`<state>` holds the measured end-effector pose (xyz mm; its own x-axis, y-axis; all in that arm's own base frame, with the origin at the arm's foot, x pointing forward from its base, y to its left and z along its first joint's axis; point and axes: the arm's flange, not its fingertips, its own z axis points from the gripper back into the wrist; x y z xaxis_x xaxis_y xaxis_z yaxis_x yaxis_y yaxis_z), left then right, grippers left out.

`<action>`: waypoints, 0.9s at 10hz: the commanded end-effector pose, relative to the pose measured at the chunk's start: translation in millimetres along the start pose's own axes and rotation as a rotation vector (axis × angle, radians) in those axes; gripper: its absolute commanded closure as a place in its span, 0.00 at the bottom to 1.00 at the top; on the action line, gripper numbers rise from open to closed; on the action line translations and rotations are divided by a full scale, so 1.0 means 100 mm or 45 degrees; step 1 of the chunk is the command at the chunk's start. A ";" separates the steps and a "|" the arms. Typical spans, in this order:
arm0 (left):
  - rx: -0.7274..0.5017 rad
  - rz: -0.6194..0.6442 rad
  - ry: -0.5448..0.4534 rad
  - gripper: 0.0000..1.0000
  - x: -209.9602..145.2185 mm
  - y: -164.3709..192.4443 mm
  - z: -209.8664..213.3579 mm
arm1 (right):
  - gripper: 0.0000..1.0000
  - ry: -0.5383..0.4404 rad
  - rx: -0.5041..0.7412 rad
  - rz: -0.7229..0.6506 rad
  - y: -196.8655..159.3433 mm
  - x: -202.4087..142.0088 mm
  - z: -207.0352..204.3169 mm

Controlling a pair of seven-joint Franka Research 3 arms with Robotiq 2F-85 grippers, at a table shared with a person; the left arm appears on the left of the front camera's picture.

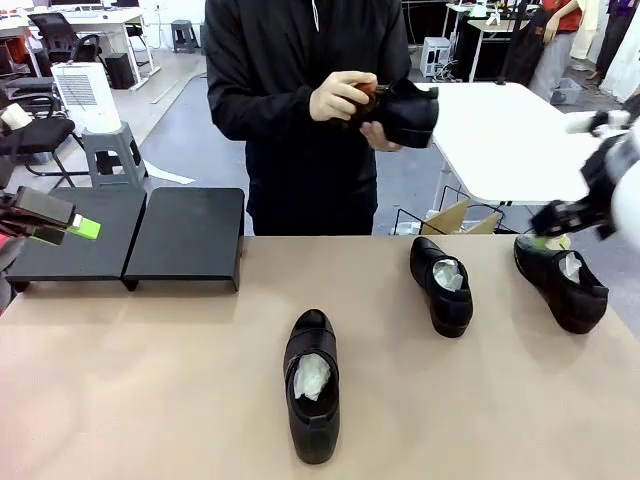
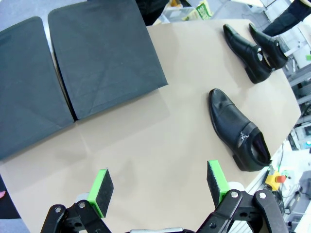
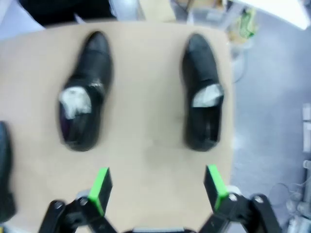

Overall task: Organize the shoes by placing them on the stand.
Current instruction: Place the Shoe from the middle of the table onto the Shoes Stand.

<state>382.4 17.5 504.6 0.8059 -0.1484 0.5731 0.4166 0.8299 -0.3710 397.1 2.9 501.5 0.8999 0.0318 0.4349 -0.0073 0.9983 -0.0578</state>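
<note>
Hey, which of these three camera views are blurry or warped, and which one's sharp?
Front view: mostly sharp, but the right gripper is smeared. Right wrist view: soft throughout, the shoes fuzzy-edged. Left wrist view: crisp, though the wide lens bows the edges of the stand.

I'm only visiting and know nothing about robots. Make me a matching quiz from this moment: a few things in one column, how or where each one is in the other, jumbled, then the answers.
Things
1. stand
2. person's hands
3. left gripper
4. right gripper

States
A. open, hovering by the rightmost shoe
B. bare, no shoes on it
C. open, near the stand's left section
D. holding a shoe up in the air

Pairs: 1-B, 2-D, 3-C, 4-A
</note>
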 end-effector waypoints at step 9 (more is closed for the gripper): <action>0.000 0.000 0.000 0.00 0.00 0.00 0.00 | 0.00 0.145 0.132 -0.196 -1.08 0.02 -0.18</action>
<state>382.4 17.6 504.4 0.8064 -0.1484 0.5724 0.4156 0.8308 -0.3702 407.7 -102.9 493.9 0.9361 -0.1334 0.3256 0.1030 0.9887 0.1090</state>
